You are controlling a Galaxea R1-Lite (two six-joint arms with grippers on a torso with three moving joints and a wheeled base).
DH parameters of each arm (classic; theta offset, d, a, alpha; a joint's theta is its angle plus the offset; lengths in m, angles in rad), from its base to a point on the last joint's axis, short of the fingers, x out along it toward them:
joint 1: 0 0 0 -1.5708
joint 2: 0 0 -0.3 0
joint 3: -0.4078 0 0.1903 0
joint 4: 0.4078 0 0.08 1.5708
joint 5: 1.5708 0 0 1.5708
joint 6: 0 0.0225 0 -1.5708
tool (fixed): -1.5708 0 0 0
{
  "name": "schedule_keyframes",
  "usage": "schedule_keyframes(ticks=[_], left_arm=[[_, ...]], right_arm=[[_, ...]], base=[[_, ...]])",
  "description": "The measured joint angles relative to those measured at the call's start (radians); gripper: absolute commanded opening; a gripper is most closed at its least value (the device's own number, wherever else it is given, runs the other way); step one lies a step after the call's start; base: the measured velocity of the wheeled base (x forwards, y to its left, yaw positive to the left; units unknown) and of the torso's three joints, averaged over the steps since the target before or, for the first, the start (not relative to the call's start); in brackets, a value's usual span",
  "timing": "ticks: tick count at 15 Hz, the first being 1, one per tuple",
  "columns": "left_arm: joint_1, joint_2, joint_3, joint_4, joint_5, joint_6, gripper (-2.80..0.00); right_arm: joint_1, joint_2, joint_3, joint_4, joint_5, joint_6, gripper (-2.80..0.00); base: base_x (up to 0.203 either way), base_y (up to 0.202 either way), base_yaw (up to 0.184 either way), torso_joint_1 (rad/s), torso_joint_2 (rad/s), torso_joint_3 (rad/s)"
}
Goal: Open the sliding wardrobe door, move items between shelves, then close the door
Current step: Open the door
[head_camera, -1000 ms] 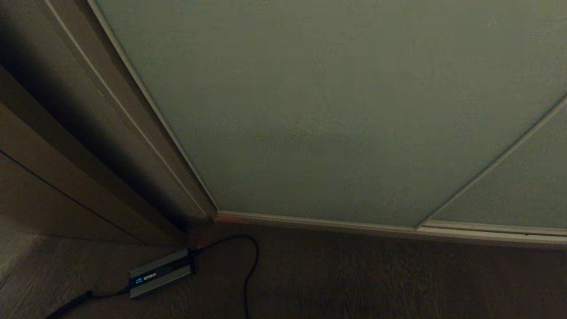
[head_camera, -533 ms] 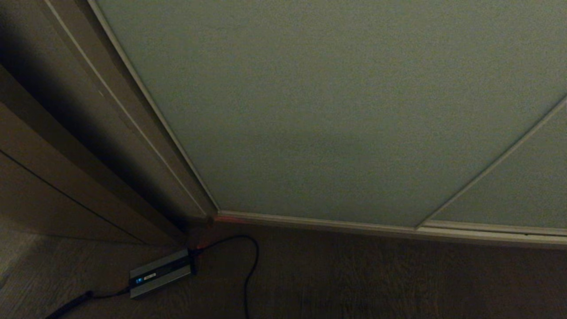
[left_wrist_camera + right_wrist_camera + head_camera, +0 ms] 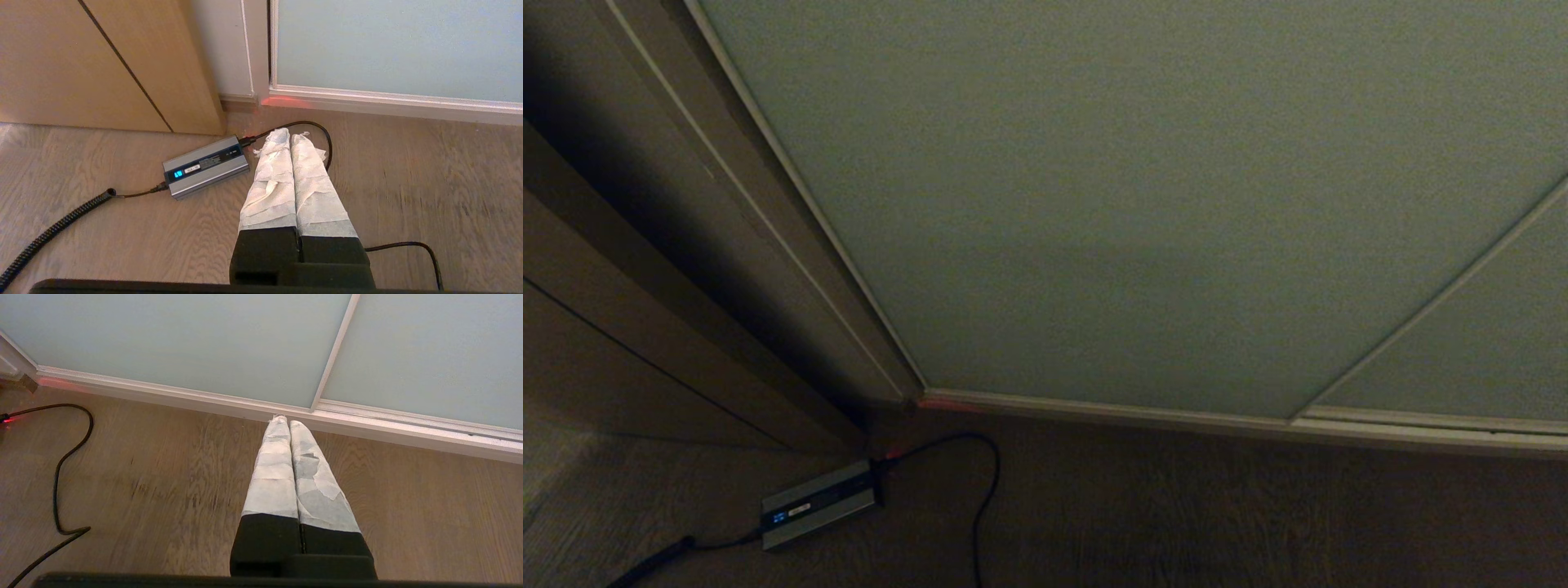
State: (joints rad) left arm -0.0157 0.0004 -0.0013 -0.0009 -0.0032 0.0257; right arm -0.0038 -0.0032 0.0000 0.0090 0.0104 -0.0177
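Nothing has moved since the earlier frames: your head view holds the same patch of door (image 3: 1143,204) and floor (image 3: 1176,514), and neither arm shows in it. Both arms hang parked, pointing more forward than down. Your left tool (image 3: 291,134) has its taped fingers pressed together on nothing, hovering over the charger (image 3: 206,166) and its cable (image 3: 322,134). Your right tool (image 3: 284,422) is likewise together and empty, aimed near the bottom rail (image 3: 367,420) where two panels meet at a thin frame strip (image 3: 335,351). That door is shut, standing right in front of you and filling most of the head view, with the brown wooden panel (image 3: 621,327) off to your left. No toys or shelves in sight; presumably they sit behind the door. By my read you haven't started, so opening comes first. Mind that cable by the left tool when you lift off.
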Motion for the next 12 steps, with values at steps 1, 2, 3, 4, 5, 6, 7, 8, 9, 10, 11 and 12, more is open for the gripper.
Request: schedule_keyframes(ticks=[1,2,3,4,5,6,7,8,9,10,11,12], left_arm=[[0.0,0.0,0.0,0.0,0.0,0.0,-2.8],[0.0,0.0,0.0,0.0,0.0,0.0,-2.8],[0.0,0.0,0.0,0.0,0.0,0.0,-2.8],[0.0,0.0,0.0,0.0,0.0,0.0,-2.8],[0.0,0.0,0.0,0.0,0.0,0.001,-2.8],[0.0,0.0,0.0,0.0,-0.001,0.001,-2.8],[0.0,0.0,0.0,0.0,-0.001,-0.002,-2.8],[0.0,0.0,0.0,0.0,-0.001,-0.004,-2.8],[0.0,0.0,0.0,0.0,-0.001,-0.004,-2.8],[0.0,0.0,0.0,-0.001,-0.001,-0.005,-2.8],[0.0,0.0,0.0,-0.008,0.001,-0.008,-2.8],[0.0,0.0,-0.011,-0.032,0.002,-0.01,-2.8]], right_arm=[[0.0,0.0,0.0,0.0,0.0,0.0,-2.8],[0.0,0.0,0.0,0.0,-0.001,0.0,-2.8],[0.0,0.0,0.0,0.0,0.0,0.0,-2.8],[0.0,0.0,0.0,0.0,0.0,0.0,-2.8],[0.0,0.0,0.0,0.0,0.0,0.0,-2.8],[0.0,0.0,0.0,0.0,0.0,0.0,-2.8],[0.0,0.0,0.0,0.0,0.0,-0.001,-2.8],[0.0,0.0,0.0,0.0,0.0,0.0,-2.8],[0.0,0.0,0.0,0.0,0.0,0.0,-2.8],[0.0,0.0,0.0,0.0,0.0,0.0,-2.8],[0.0,0.0,0.0,0.0,0.0,0.0,-2.8],[0.0,0.0,0.0,0.0,0.0,0.0,-2.8]], base=[[0.0,0.0,0.0,0.0,0.0,0.0],[0.0,0.0,0.0,0.0,0.0,0.0],[0.0,0.0,0.0,0.0,0.0,0.0],[0.0,0.0,0.0,0.0,0.0,0.0],[0.0,0.0,0.0,0.0,0.0,0.0],[0.0,0.0,0.0,0.0,0.0,0.0],[0.0,0.0,0.0,0.0,0.0,0.0],[0.0,0.0,0.0,0.0,0.0,0.0],[0.0,0.0,0.0,0.0,0.0,0.0],[0.0,0.0,0.0,0.0,0.0,0.0],[0.0,0.0,0.0,0.0,0.0,0.0],[0.0,0.0,0.0,0.0,0.0,0.0]])
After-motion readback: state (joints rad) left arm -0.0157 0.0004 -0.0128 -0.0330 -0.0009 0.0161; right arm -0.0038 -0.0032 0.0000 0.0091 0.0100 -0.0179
